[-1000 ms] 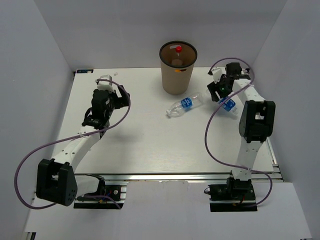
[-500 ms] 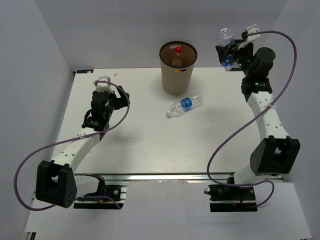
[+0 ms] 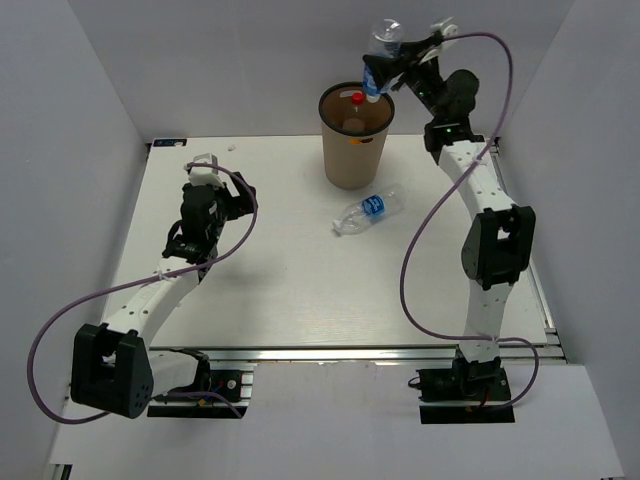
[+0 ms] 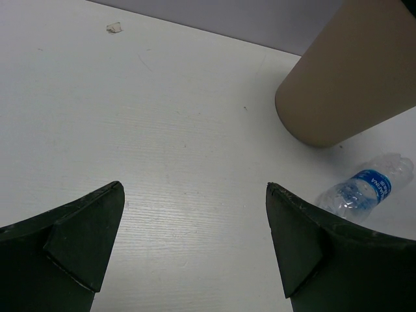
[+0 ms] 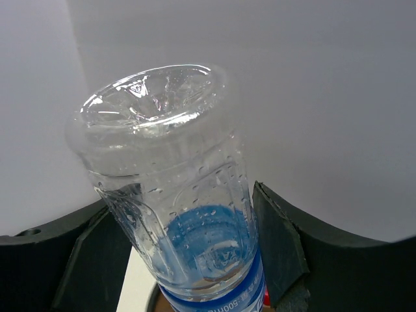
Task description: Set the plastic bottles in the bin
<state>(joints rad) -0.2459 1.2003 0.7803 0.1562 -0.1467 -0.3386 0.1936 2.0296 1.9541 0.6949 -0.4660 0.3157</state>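
The tan bin [image 3: 354, 140] stands at the back middle of the table; a red-capped bottle [image 3: 355, 99] lies inside it. My right gripper [image 3: 382, 62] is shut on a clear bottle with a blue label [image 5: 188, 221] and holds it upside down just above the bin's right rim [image 3: 390, 100]. A second clear bottle with a blue label [image 3: 368, 210] lies on the table right of the bin's foot; it also shows in the left wrist view [image 4: 364, 192]. My left gripper [image 4: 195, 247] is open and empty over the table's left part, apart from the bin [image 4: 354, 78].
A small scrap [image 4: 114, 27] lies on the table near the back left. White walls enclose the table on the left, back and right. Purple cables loop from both arms.
My right arm has lifted the blue-label bottle off the table at the right and swung it up and left, to above the bin's rim. The left arm has hardly moved.
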